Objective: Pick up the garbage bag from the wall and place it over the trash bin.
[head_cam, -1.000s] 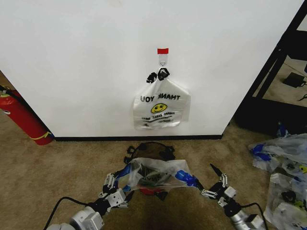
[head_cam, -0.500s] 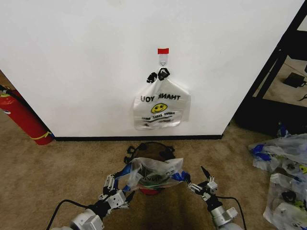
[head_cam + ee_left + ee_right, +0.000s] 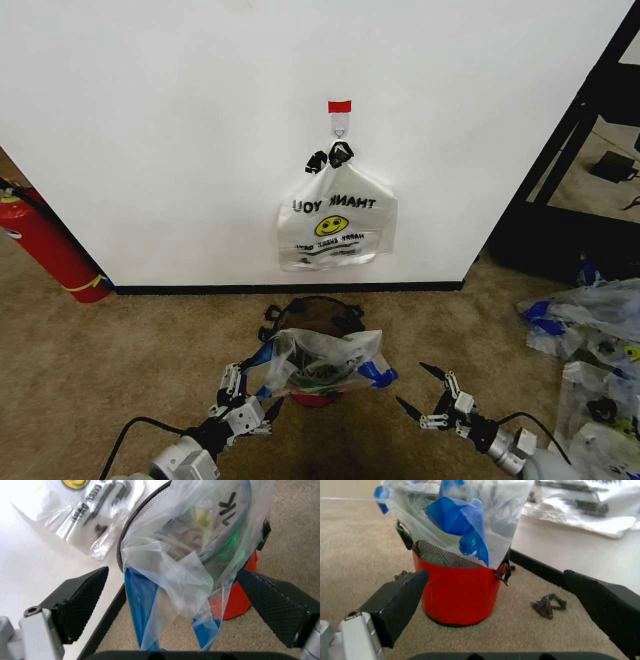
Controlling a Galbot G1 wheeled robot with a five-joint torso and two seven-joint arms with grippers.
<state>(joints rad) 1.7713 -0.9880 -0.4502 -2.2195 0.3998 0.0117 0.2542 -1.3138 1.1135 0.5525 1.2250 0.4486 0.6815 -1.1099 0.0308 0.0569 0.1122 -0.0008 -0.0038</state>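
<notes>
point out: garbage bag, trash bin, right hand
garbage bag (image 3: 322,360), head view, clear plastic body draped over the bin.
trash bin (image 3: 457,592), right wrist view, red base wall.
right hand (image 3: 415,390), head view, midway between its open fingertips.

Two thin translucent white smiley bags are near the middle: one with blue tape tabs (image 3: 322,362) draped on the bin at six o'clock, and one with black handle clips (image 3: 336,225) hanging on the wall at centre. One round black wire-mesh bin with a red base (image 3: 456,590). One red fire extinguisher (image 3: 47,245) at nine o'clock. One heap of crumpled plastic bags (image 3: 590,340) at four o'clock. Two grippers, left (image 3: 245,405) and right (image 3: 425,392).
</notes>
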